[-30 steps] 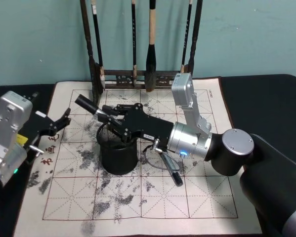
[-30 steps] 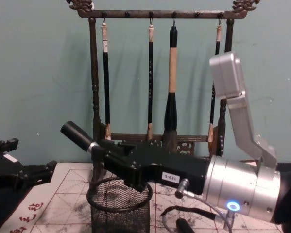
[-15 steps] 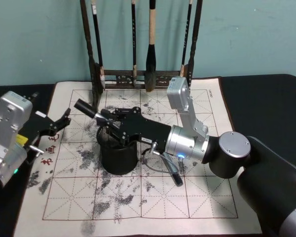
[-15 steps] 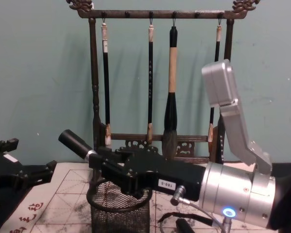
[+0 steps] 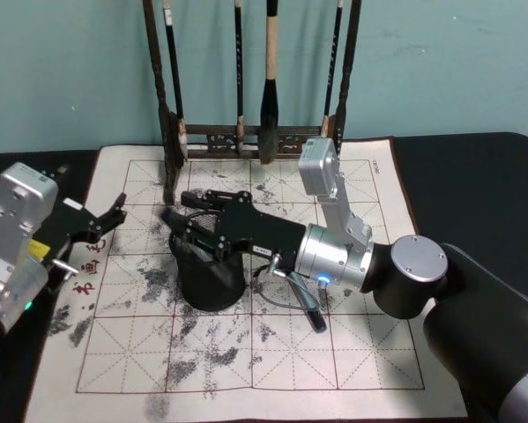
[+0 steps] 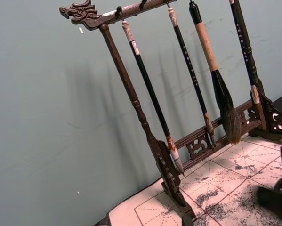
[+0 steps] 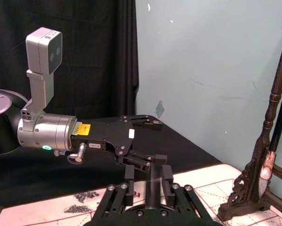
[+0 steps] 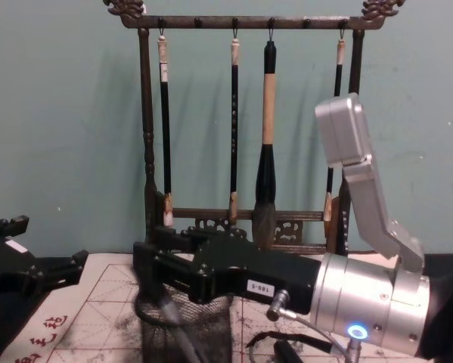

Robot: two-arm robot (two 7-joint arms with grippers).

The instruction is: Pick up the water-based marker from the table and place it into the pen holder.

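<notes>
My right gripper (image 5: pixel 181 210) hovers right over the black mesh pen holder (image 5: pixel 212 280) on the cream grid mat (image 5: pixel 246 370), fingers spread and nothing between them. In the chest view the same gripper (image 8: pixel 144 265) hangs above the holder's rim (image 8: pixel 145 316). Inside the mesh a blurred grey streak slants downward: the water-based marker (image 8: pixel 173 327), dropping into the cup. My left gripper (image 5: pixel 114 216) rests open at the mat's left edge, well away from the holder.
The tall wooden brush rack (image 5: pixel 246 137) with hanging brushes stands at the mat's back edge, just behind the holder. A dark pen-like object (image 5: pixel 309 308) with a thin cord lies on the mat right of the holder, under my right forearm.
The marker that stuck up and to the left out of my right gripper has left the fingers and dropped into the holder. The right gripper opened. The left arm stayed still.
</notes>
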